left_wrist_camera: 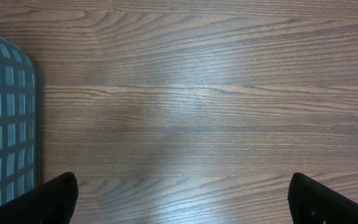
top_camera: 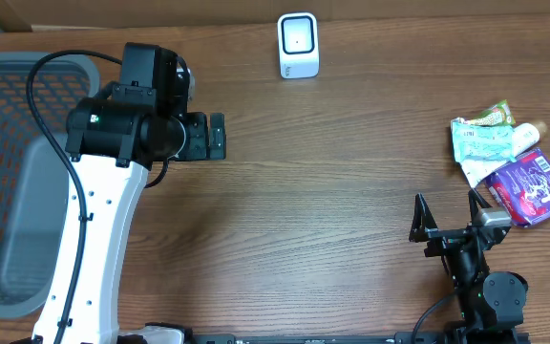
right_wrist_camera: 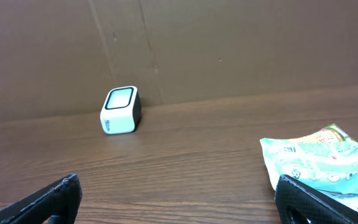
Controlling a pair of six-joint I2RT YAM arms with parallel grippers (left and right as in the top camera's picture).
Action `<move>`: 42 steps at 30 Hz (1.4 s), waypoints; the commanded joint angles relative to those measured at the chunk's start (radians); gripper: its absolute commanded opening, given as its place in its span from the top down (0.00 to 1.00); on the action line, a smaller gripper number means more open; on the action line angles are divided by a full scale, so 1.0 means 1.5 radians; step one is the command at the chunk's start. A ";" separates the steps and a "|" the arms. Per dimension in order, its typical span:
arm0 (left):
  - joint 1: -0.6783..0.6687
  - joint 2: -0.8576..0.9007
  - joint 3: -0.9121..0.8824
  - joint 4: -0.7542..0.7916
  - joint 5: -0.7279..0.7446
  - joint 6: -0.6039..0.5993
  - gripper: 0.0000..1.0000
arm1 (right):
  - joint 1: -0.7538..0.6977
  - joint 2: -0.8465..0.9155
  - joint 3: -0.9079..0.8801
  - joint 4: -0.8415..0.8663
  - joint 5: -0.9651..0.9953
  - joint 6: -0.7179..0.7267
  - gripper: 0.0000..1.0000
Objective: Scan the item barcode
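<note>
Both pincers stand fully open and empty. Left gripper (top_camera: 213,137) sits left of the one white scanner (top_camera: 298,45); right gripper (top_camera: 445,212) sits well right of it. Four items lie piled far right of the scanner: purple packet (top_camera: 533,189), pale green packet (top_camera: 480,143), small green packet (top_camera: 493,116), white bottle. One basket (top_camera: 36,229) stands far left.

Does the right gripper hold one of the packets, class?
No, the right gripper is open and empty; the packets lie on the table beside it.
</note>
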 commanded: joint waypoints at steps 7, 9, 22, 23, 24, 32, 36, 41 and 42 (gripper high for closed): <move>-0.001 0.005 0.003 0.001 0.003 0.010 0.01 | 0.004 -0.008 -0.007 0.005 0.004 0.002 0.00; -0.001 0.005 0.003 0.001 0.003 0.010 0.00 | 0.004 -0.008 -0.007 0.005 0.004 0.002 0.00; 0.001 -0.066 -0.024 0.059 -0.017 0.018 0.00 | 0.004 -0.008 -0.007 0.005 0.004 0.002 0.00; 0.001 -0.093 -0.047 0.104 -0.014 0.018 0.00 | 0.004 -0.008 -0.007 0.005 0.004 0.002 0.00; 0.001 -0.120 -0.074 0.150 -0.014 0.018 0.00 | 0.004 -0.008 -0.007 0.005 0.004 0.002 0.00; 0.045 -0.387 -0.431 0.530 0.009 0.031 0.01 | 0.004 -0.008 -0.007 0.005 0.004 0.002 0.00; 0.092 -0.521 -0.627 0.702 0.039 0.033 0.01 | 0.004 -0.008 -0.007 0.005 0.004 0.002 0.00; 0.105 -0.649 -0.841 0.888 0.045 0.076 0.01 | 0.004 -0.008 -0.007 0.005 0.004 0.002 0.00; 0.105 -0.672 -0.881 0.923 0.045 0.090 0.01 | 0.004 -0.008 -0.007 0.005 0.004 0.002 0.00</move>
